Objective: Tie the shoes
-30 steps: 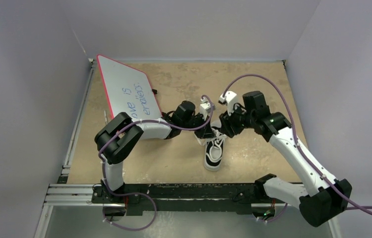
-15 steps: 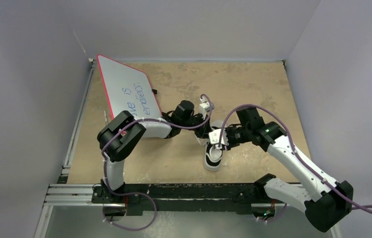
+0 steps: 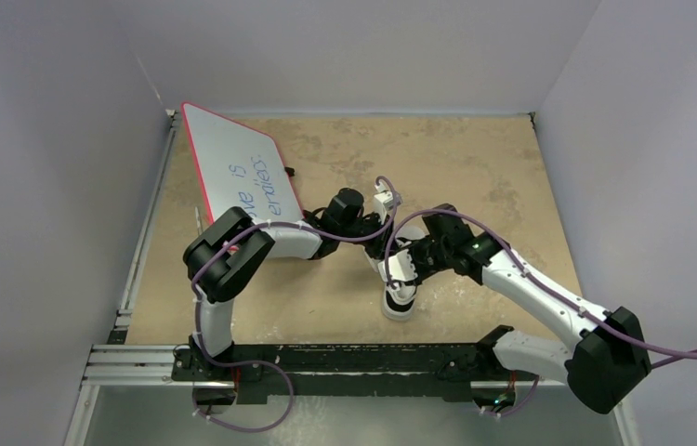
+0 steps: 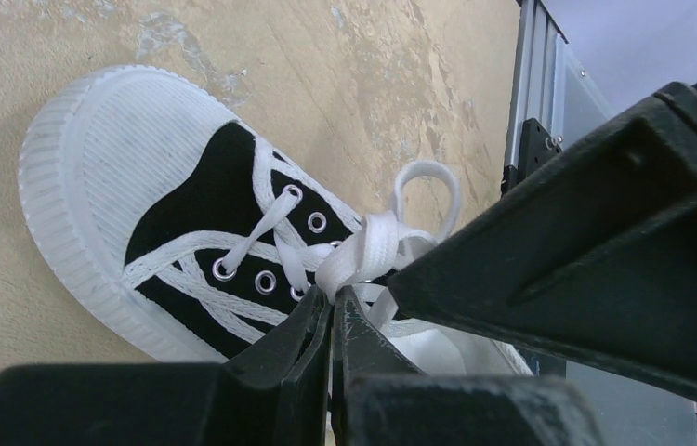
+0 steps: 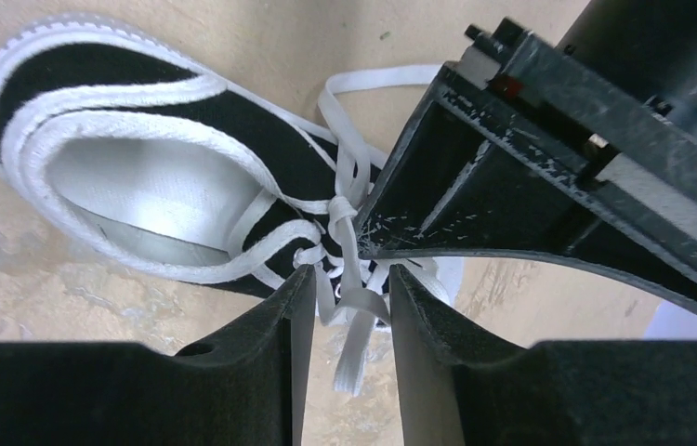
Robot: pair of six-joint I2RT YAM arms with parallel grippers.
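**Inspector:** Where is the sneaker?

**Assistant:** The sneaker [image 3: 401,299] lies on the table [image 3: 475,167] near the middle, with its white toe away from the arm bases. Both grippers meet over its laced part, so the overhead view hides that part. A whiteboard [image 3: 238,172] lies well apart, at the far left.

**Inspector:** And the left gripper?

**Assistant:** The left gripper [image 4: 331,314] is closed tight. It pinches a white lace [image 4: 363,255] just above the eyelets, and a small loop of lace stands beyond its tips.

**Inspector:** And the right gripper?

**Assistant:** The right gripper [image 5: 349,297] is partly open, directly above the sneaker's tongue and just beside the left gripper. A strand of lace hangs in the gap between its fingers [image 5: 294,311]. No clamping shows, so the assistant records the strand as not gripped.
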